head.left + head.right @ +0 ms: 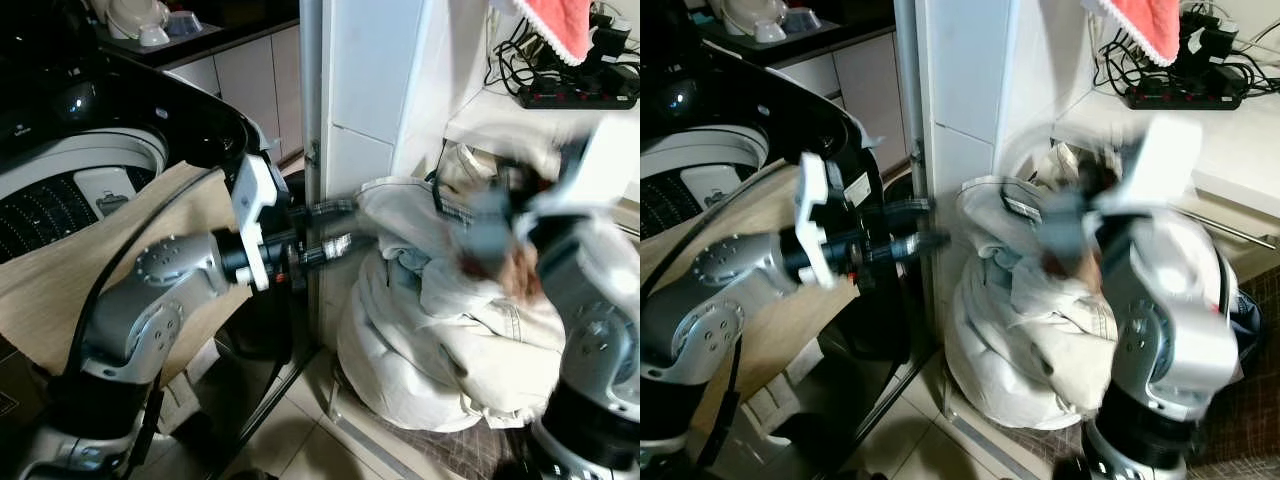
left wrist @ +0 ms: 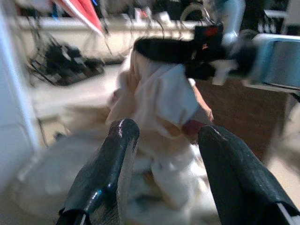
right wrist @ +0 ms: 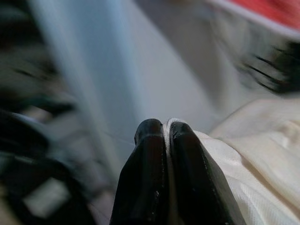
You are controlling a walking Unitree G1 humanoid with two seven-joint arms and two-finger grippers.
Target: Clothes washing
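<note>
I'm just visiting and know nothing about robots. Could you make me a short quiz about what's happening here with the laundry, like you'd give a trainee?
1. True or false: the right gripper is pinching white cloth between its fingers.
2. Multiple choice: the left gripper is (A) shut on a sock, (B) open and reaching toward the pile of clothes, (C) inside the washing machine.
3. What colour is the towel hanging above the power strip?

Key: 1 true; 2 B; 3 red.
</note>
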